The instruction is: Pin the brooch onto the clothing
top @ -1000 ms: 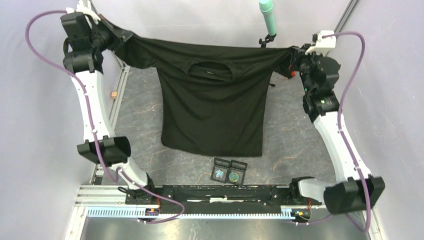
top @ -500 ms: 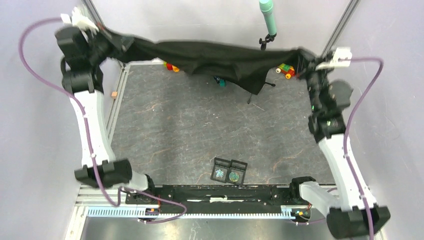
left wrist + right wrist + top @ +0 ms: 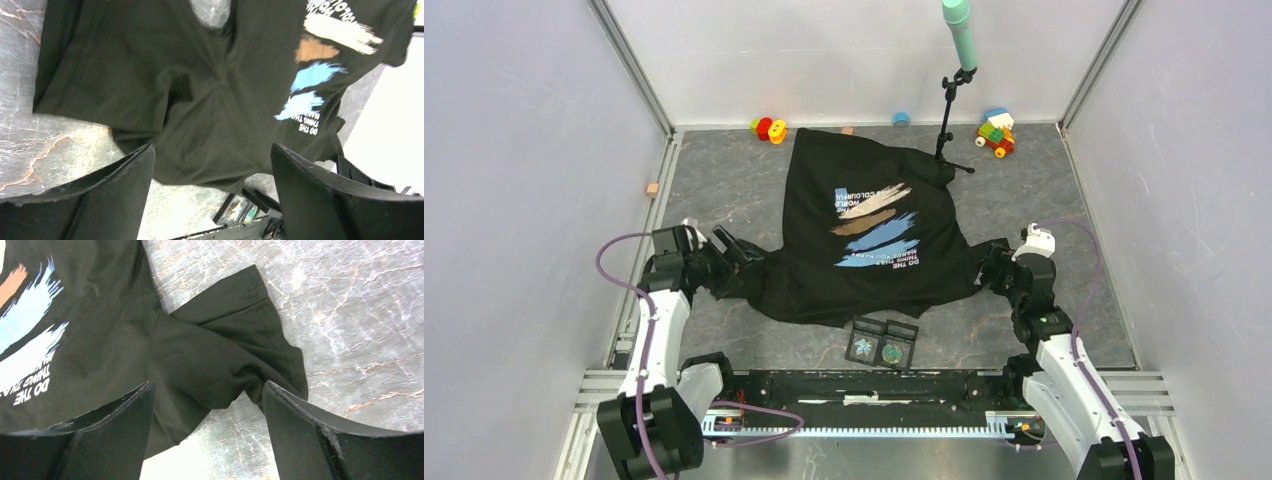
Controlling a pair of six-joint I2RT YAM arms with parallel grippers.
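The clothing, a black T-shirt (image 3: 864, 235) with a blue and tan print, lies spread on the table with its print up. Near the front edge, two small black boxes each hold a brooch: one pale blue and star-shaped (image 3: 862, 346), one round and greenish (image 3: 892, 351). My left gripper (image 3: 732, 255) is open at the shirt's left sleeve, and its wrist view looks over the shirt (image 3: 200, 100) towards the boxes (image 3: 240, 210). My right gripper (image 3: 990, 268) is open at the right sleeve (image 3: 235, 355). Neither holds any fabric.
A microphone stand (image 3: 954, 90) rises behind the shirt's far edge. Toy pieces lie along the back wall: a red and yellow one (image 3: 769, 128), a coloured block toy (image 3: 996, 132), a small blue piece (image 3: 901, 119). An orange cube (image 3: 653, 188) sits by the left rail.
Both arms swung down from the back, where they held the shirt stretched in the air. The shirt now lies on the table, print up. Both grippers have opened and let go.
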